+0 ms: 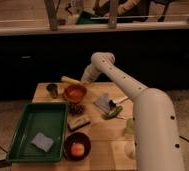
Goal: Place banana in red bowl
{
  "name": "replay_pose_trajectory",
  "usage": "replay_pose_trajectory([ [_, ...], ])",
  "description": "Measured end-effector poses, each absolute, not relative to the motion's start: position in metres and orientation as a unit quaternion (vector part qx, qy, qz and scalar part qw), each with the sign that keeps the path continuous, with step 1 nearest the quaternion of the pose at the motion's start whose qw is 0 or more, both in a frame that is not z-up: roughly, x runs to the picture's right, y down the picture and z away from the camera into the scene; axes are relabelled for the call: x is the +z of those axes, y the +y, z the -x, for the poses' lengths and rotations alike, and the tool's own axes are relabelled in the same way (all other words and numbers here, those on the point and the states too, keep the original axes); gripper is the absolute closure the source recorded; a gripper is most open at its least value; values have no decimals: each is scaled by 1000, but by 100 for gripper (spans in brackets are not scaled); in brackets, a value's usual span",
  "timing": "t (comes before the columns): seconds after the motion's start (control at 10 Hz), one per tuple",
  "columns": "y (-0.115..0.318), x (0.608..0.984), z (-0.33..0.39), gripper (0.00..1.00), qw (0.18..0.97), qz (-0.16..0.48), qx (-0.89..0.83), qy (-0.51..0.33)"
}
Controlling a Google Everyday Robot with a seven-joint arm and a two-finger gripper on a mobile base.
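Banana [70,79] is held up near the desk's [102,134] far edge, long axis parallel to it, just behind the red bowl [75,93], with the clenched tool [86,78] at its end nearer the arm

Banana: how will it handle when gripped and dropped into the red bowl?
Banana, seemingly pinched at one end by the shut gripper behind the red bowl, may pivot. Probably soft; hard squeezes could bruise it. About as long as the bowl is wide, it may bridge the rim.
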State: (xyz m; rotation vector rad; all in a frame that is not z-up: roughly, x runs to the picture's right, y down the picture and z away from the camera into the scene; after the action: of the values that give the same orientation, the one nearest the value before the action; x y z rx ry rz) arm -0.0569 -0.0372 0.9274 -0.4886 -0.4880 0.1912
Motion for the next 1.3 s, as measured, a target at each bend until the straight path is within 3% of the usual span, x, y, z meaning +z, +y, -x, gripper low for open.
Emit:
replay_pose_trajectory([
  [1.3, -36, 927, 59, 100, 930, 246, 106, -253],
])
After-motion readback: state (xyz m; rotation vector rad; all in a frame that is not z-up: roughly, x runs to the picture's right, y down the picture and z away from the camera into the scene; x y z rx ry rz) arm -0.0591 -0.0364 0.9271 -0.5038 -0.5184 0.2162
